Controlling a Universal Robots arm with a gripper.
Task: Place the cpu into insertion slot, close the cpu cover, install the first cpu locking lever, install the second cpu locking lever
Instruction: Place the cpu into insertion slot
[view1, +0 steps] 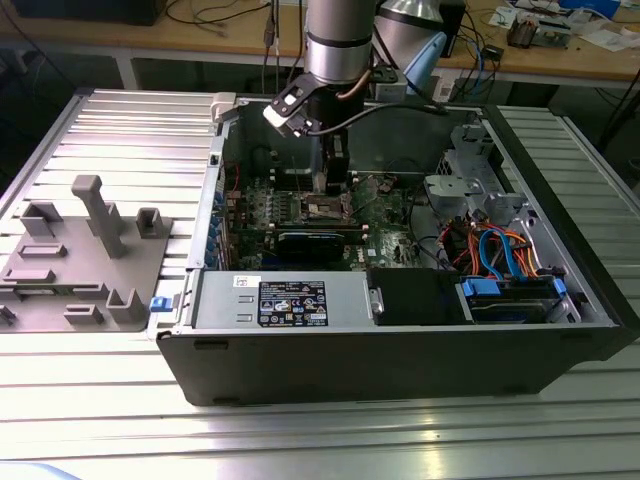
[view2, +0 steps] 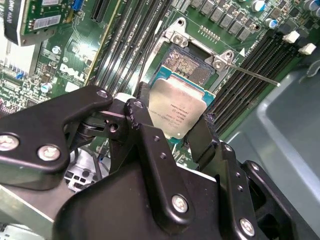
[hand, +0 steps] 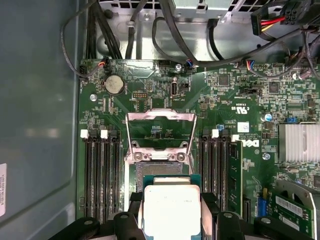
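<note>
Silver cpu (view2: 176, 107), one, in hand (view2: 171, 118), one insertion slot (view2: 187, 65), one cpu cover (hand: 160, 116)

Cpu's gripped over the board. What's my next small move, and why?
Probably ease the cpu slowly down toward the insertion slot, keeping its edges square. The gripper holds it above the slot, not seated, and the cpu cover stands open, leaving the slot uncovered.

From my console, a ribbed aluminium table (view1: 90, 430) spreads beneath and all around the pincer (view1: 330, 188); well beyond it, a wooden bench (view1: 120, 42) strewn with cables (view1: 212, 12) crosses the room under even light.
</note>
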